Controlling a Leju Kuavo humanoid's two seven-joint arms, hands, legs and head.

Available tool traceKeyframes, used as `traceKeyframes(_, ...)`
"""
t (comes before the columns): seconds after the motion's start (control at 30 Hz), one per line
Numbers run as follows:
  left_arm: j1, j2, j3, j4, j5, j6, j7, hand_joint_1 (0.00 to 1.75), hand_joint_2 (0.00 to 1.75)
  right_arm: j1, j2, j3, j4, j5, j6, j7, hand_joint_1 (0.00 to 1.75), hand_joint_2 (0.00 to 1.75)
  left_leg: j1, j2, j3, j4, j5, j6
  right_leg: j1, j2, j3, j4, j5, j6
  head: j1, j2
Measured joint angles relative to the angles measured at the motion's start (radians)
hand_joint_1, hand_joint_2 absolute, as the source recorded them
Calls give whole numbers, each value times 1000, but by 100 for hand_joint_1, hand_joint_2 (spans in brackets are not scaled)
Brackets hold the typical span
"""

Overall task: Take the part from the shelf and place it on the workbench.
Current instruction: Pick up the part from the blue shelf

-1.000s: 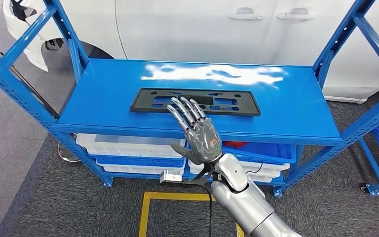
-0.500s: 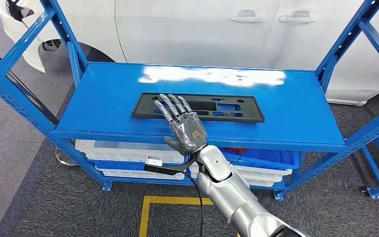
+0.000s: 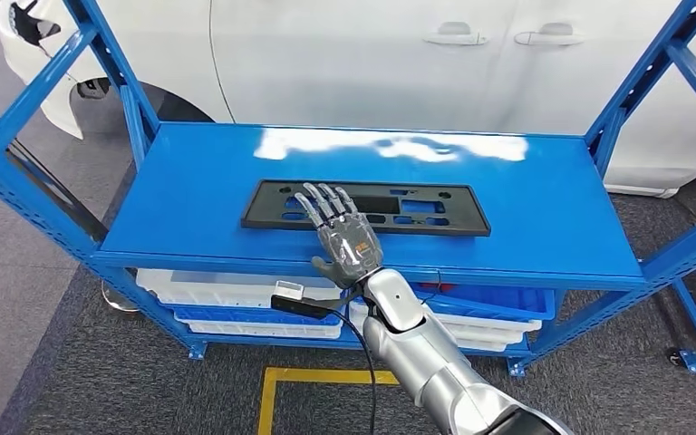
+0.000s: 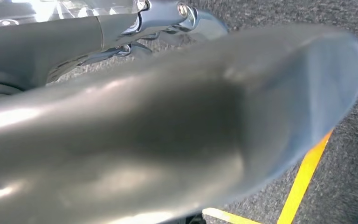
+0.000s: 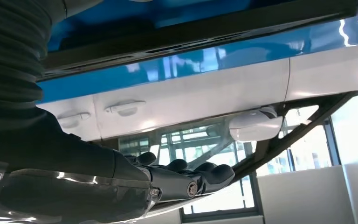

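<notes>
A flat black rectangular part with several cut-outs lies across the middle of the blue shelf top. My right hand reaches over the shelf's front edge with straight, spread fingers. Its fingertips lie over the part's near left half, and it holds nothing. In the right wrist view the part shows as a dark strip on the blue surface, with the right hand stretched out flat beside it. My left hand hangs over grey carpet; its thick thumb hides how the fingers lie.
A white car stands close behind the shelf. White and blue bins sit on the lower level. Blue uprights flank both ends. A yellow floor line runs below, and a cable with a small box hangs at my right wrist.
My right hand has moved left along the part and slightly further over it. The whole view has shifted a little, so the shelf sits lower in the picture.
</notes>
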Motion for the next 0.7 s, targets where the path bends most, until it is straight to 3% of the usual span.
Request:
traceKeyframes(0.07,-1,3,0,0,-2,0,0,0,0,-2,8,-4,6,5,0,-2,0,175,1,1,-8,30,-21,-10,-7,1,14,-13,-2,-8,-2,0)
traceKeyframes(0.1,-2,4,0,0,-3,0,0,0,0,-3,12,-5,9,8,0,-3,0,175,3,2,-29,75,-42,-15,-10,0,22,-18,-3,-11,-3,0)
traceKeyframes(0.17,-1,4,0,0,-6,0,0,0,0,-2,19,-7,16,14,0,-5,0,175,8,2,-103,211,-93,-24,-9,-1,32,-19,-10,-15,-5,0)
traceKeyframes(0.2,0,4,-1,0,-7,0,0,0,0,0,21,-8,20,17,0,-5,0,175,10,2,-138,264,-103,-28,-9,-1,36,-19,-15,-16,-5,0)
traceKeyframes(0.23,2,5,-1,0,-8,0,0,0,0,2,22,-10,24,20,0,-5,0,175,13,2,-158,285,-94,-31,-9,0,41,-18,-19,-15,-5,0)
traceKeyframes(0.27,2,5,-1,0,-9,0,-1,0,0,3,24,-11,28,23,0,-4,0,175,15,2,-159,267,-65,-33,-10,0,47,-17,-24,-13,-5,0)
traceKeyframes(0.33,3,6,-1,0,-11,0,-1,0,0,5,27,-15,33,30,0,-1,0,175,19,3,-117,142,20,-34,-12,2,61,-13,-38,-6,-5,0)
traceKeyframes(0.4,1,7,-1,0,-15,-1,-1,0,0,3,29,-20,35,33,0,3,0,175,17,3,-75,39,63,-27,-9,3,66,-7,-50,5,-5,0)
traceKeyframes(0.57,2,7,-3,0,-17,-1,-2,0,0,3,33,-29,40,37,-1,5,0,175,16,0,-60,11,53,10,-8,2,56,21,-76,31,-2,0)
traceKeyframes(0.63,0,8,-4,0,-17,-1,-3,0,0,4,33,-32,41,41,-1,5,0,175,16,0,-56,8,49,20,-10,1,3,125,-124,36,0,0)
traceKeyframes(0.7,-2,8,-4,0,-18,-1,-3,0,0,9,32,-35,44,47,-1,7,0,175,12,0,-53,9,44,26,-10,1,-77,261,-167,37,1,0)
